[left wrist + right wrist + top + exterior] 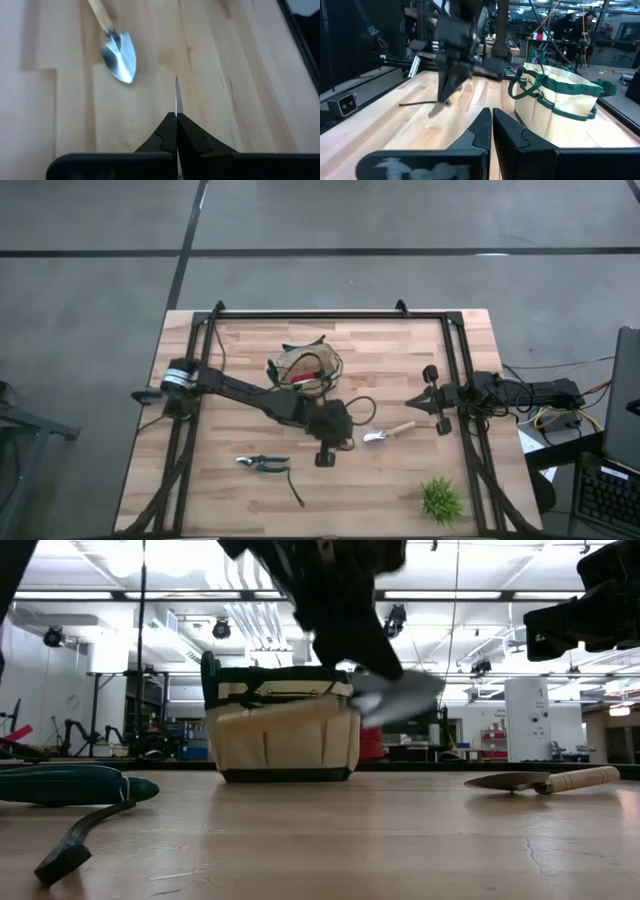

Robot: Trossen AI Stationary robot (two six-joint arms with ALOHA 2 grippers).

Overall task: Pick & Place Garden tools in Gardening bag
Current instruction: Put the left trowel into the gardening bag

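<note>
My left gripper (345, 438) hangs above the table's middle, in front of the gardening bag (308, 368), and is shut on a thin silver blade (176, 95), which also shows in the low view (402, 695). The light wooden handle of that tool sticks out to the left of the gripper. A second trowel (390, 433), silver-bladed with a light wooden handle, lies flat on the table just to the right of the gripper (120, 55). Green-handled pruners (262, 464) lie on the table near the front left. My right gripper (491, 125) is shut and empty at the table's right side (420, 400). My left gripper pinches the silver blade (176, 107) between its two fingers, which lie on the blade's flat faces. The blade's tip sticks out past the fingertips, seen edge-on. The fingers slant downward toward the table's right. The tool is lifted clear of the table (402, 695).
The tan bag with green trim and looped handles stands upright at the far middle (285, 730). A green spiky plant (440, 500) stands at the near right. A dark strap (296, 491) lies by the pruners. Bare wood lies between the bag and the near edge.
</note>
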